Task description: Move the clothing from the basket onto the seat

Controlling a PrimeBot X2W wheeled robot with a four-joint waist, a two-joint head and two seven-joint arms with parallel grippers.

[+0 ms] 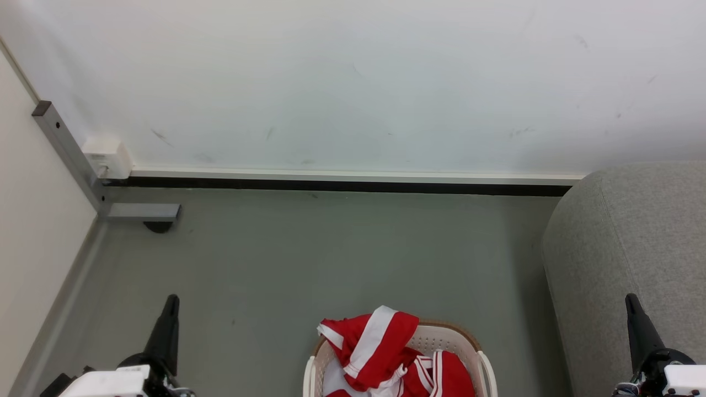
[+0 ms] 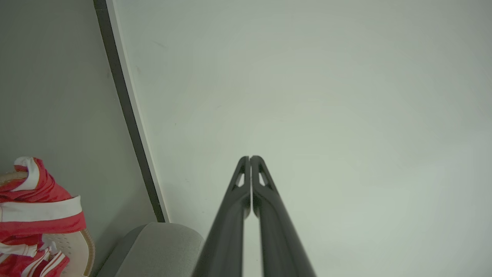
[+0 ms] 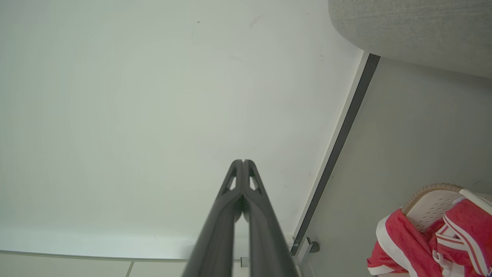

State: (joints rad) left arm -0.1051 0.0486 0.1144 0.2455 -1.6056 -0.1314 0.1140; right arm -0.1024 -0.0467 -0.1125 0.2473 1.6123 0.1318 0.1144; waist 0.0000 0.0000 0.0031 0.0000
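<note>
Filling the frame's right edge, grey sofa point(image 1: 634, 264), visible part bare. Basket point(image 1: 441, 337) bottom centre on the floor, red jersey pile point(image 1: 375, 342) heaped inside; seemingly nothing moved yet. Left gripper point(image 1: 172, 302) lower left, right gripper point(image 1: 631, 302) lower right: jaws together, empty.

A lightly scuffed white wall point(image 1: 353, 82) meets a grey-green floor point(image 1: 331, 259) along a white skirting strip point(image 1: 353, 176) with a black band beneath. At the left a slanting grey metal post point(image 1: 66, 149) edges a cream panel point(image 1: 33, 231), a small white box point(image 1: 107, 157) touching it. A short grey bar point(image 1: 143, 212) lies at the post's base, over a dark round foot point(image 1: 158, 226)
</note>
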